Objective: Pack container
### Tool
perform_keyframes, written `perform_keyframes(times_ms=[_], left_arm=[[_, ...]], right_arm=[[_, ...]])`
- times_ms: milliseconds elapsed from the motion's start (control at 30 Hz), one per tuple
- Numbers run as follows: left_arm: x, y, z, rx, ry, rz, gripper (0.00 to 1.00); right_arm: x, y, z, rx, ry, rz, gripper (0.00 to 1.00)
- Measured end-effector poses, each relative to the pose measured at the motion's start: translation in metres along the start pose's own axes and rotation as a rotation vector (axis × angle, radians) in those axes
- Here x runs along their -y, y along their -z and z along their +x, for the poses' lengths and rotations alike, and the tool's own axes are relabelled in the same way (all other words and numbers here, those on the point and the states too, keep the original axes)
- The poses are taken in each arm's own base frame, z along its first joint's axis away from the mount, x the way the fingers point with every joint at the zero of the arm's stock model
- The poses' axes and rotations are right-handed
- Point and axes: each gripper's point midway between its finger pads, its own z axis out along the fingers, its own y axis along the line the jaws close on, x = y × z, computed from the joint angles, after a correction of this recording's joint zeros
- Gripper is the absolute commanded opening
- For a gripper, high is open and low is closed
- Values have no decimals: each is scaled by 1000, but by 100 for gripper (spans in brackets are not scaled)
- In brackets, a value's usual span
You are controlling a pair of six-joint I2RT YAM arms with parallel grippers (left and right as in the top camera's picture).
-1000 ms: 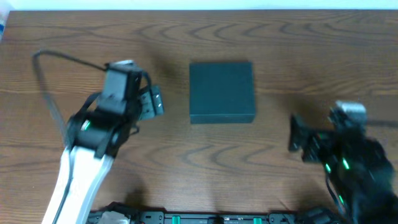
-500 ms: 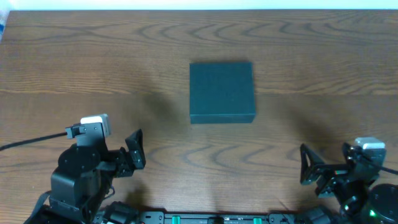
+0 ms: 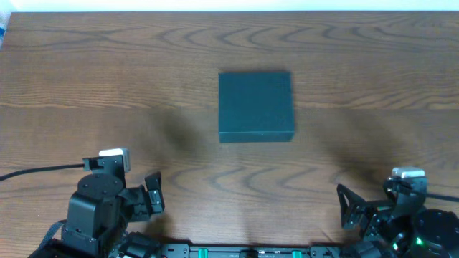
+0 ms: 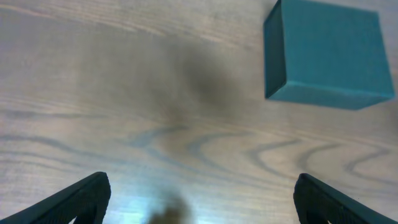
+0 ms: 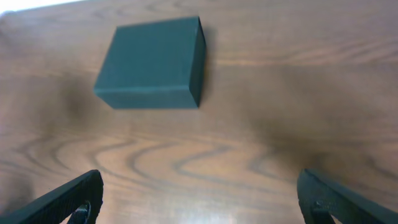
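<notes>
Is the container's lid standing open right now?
No, the container shows a flat, closed top in the overhead view, with no flap raised.

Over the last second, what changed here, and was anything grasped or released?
Both arms pulled back to the near edge of the brown wood-grain table: the left pincer from beside the matte dark teal rectangular box, the right pincer from the table's right side. Both pincers are open and empty; nothing was grasped or released. The box stayed put, closed.
</notes>
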Motion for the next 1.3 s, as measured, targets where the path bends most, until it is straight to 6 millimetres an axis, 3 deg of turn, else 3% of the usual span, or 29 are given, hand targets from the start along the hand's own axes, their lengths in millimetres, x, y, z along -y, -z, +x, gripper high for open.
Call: perform_keyframes(times_ms=[367,667,833,967,1167,1300], left_arm=[[-1,0,3,-13,-2,-5,95],[-1,0,3,-13,-2,-6,95],[-1,0,3,-13,-2,-6,95],[-1,0,3,-13,-2,-6,95],[-1,0,3,-13,-2,-6,95],[-1,0,3,-13,-2,-6,95]], right_arm=[[6,1,21,-87,2,23,99],[5,6,-23,147,47,23,99],[18,-3,-19,214,89,77,99],[30,-29,-4,231,125,102,99],[48,-78,52,89,134,118,99],[56,-95,83,-6,127,126,99]])
